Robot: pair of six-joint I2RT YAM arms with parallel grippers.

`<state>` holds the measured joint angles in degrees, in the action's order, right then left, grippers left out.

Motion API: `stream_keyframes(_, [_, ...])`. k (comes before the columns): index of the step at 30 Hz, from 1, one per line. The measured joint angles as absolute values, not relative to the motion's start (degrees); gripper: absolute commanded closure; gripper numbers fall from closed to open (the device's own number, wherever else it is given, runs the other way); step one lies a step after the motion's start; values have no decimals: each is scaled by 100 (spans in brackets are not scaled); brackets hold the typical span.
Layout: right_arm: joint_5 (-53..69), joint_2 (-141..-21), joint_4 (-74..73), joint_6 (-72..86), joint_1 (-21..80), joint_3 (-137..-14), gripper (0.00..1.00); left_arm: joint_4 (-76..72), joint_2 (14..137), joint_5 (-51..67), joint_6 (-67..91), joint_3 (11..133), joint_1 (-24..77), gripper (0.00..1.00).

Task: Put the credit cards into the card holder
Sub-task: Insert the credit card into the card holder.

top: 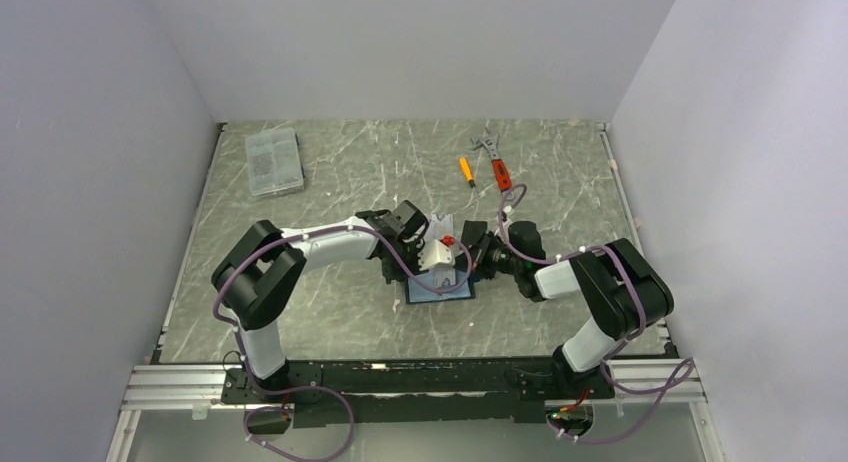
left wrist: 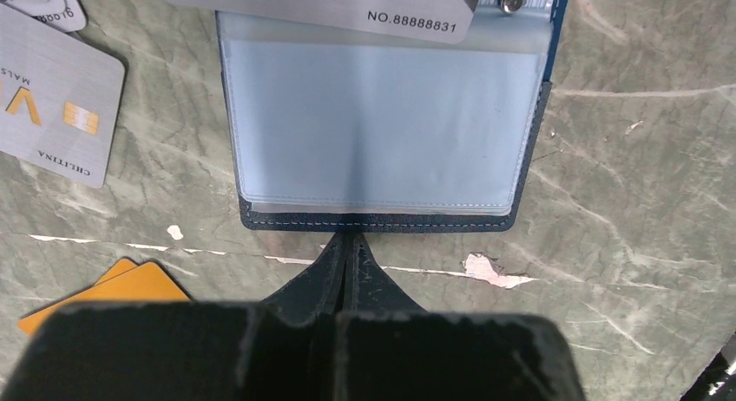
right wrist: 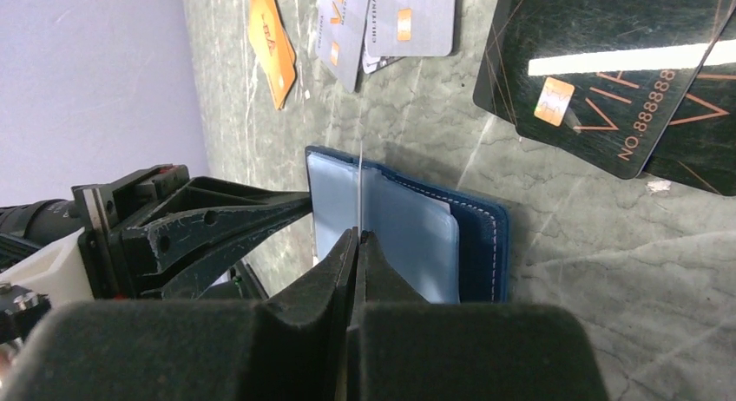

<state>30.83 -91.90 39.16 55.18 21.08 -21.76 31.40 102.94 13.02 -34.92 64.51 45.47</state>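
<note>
— Where is the card holder (left wrist: 382,123)?
— It lies open on the table (left wrist: 625,201), clear sleeves up, at twelve o'clock from the left claw (left wrist: 347,247). That claw is clenched on the holder's near edge.
— And the right claw (right wrist: 358,243)?
— Pinched on a silver card (left wrist: 321,6), held edge-on above the holder's sleeves. Black cards (right wrist: 599,62) lie at two o'clock.

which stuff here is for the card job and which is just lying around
For the job: card holder, silver card in the right tool, loose silver cards, orange cards, black cards
Lying about: clear compartment box, screwdriver, wrench
</note>
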Motion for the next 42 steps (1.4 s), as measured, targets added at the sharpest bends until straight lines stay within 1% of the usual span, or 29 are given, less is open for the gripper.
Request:
stream_keyframes(7, [3297, -9559, 4139, 5507, 2108, -2176, 100, 3197, 10309, 1243, -3492, 6479, 4652, 100])
stream_keyframes(12, [3350, -9588, 4171, 5411, 2104, -2158, 100, 3229, 10324, 1208, -3489, 6501, 4698, 100])
stream_keyframes(19, [3308, -9262, 3983, 5133, 2104, -1986, 100, 3232, 10324, 1212, -3476, 6501, 4722, 100])
stream_keyframes(42, [3249, -9065, 3688, 4866, 2106, -1857, 100, 3282, 10366, 1146, -3385, 6541, 4899, 100])
